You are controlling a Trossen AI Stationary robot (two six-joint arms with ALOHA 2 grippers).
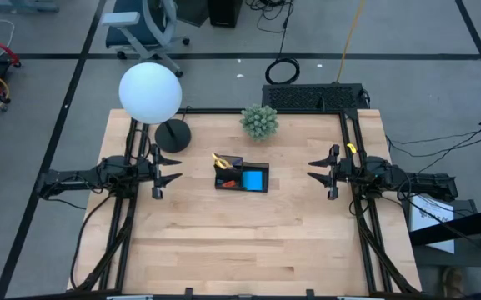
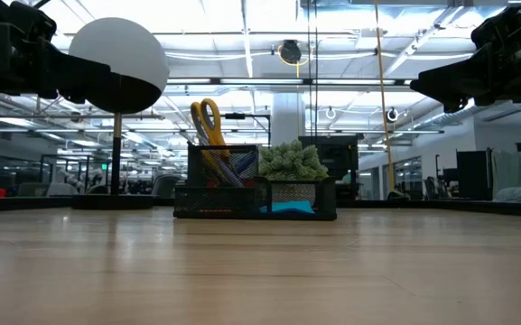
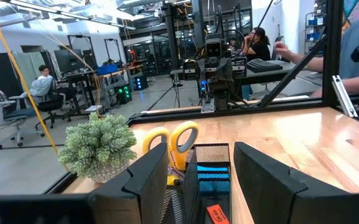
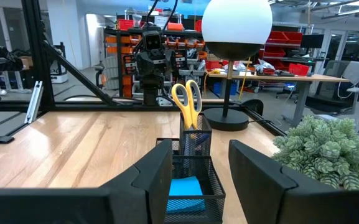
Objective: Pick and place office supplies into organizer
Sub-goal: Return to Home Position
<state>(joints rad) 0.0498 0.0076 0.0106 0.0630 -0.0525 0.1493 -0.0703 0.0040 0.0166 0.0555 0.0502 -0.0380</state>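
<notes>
With my left gripper [image 1: 177, 169] and right gripper [image 1: 311, 169] hanging spread and empty either side of the organizer [image 1: 242, 191] at mid-table, the scissors [image 1: 221, 161] stand inside it, stiff and light, best pinched by their yellow handles, I judge.

The organizer [image 1: 242, 178] sits near the middle of the table [image 1: 223, 250]. Inside it, the scissors [image 1: 221, 161] stand upright in the end compartment nearer the left arm. The sticky-note pad [image 1: 256, 180] lies flat in the end compartment nearer the right arm. Behind the organizer, by the table's far edge, stands the plant [image 1: 259, 122]. The lamp base [image 1: 172, 135] stands behind the organizer and to its left. The left gripper [image 1: 173, 169] hangs well apart on the organizer's left, and the right gripper [image 1: 313, 169] well apart on its right.
</notes>
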